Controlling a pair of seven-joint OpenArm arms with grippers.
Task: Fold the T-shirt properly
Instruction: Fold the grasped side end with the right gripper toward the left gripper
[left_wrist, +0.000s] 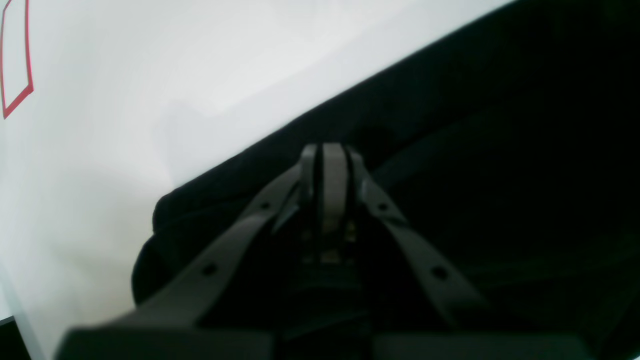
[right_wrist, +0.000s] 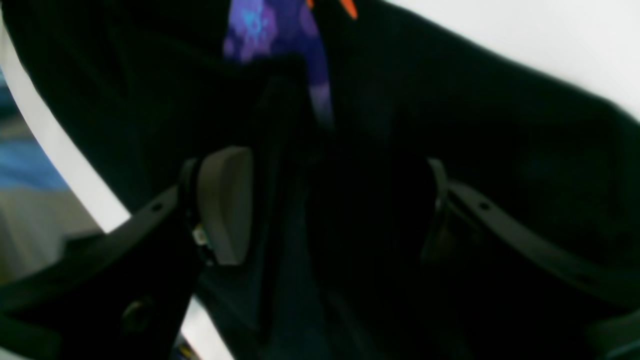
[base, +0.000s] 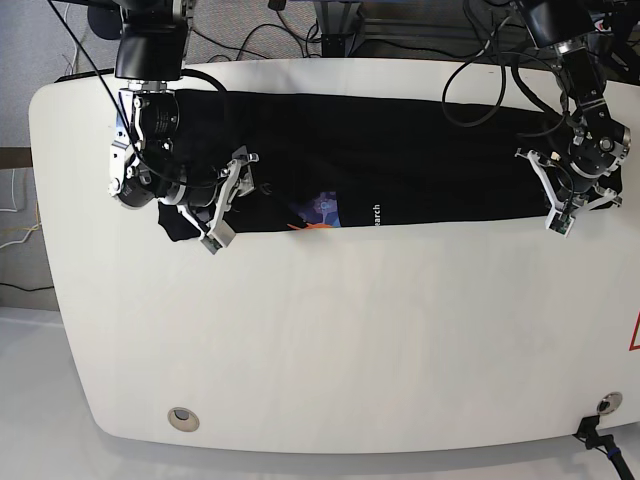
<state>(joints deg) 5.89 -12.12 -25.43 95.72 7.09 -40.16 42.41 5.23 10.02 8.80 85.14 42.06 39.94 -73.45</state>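
T-shirt (base: 400, 165): black band, long axis side to side across far half of table (base: 330, 330) | my right gripper (base: 228, 200): jaws spread over its print-side end | my left gripper (base: 560, 200): jaws clenched, hovering over opposite end | both ends covered, 1 arm each

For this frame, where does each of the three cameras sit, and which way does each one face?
Left wrist: rides behind the left pincer, facing down along its shut fingers onto the T-shirt edge and white table.
Right wrist: behind the right pincer, open, black cloth between its fingers, purple print ahead.
Base: high up, looking down at the table; both arms show, the left pincer at the view's right, the right pincer at its left.
Shared: all three show the T-shirt and table.
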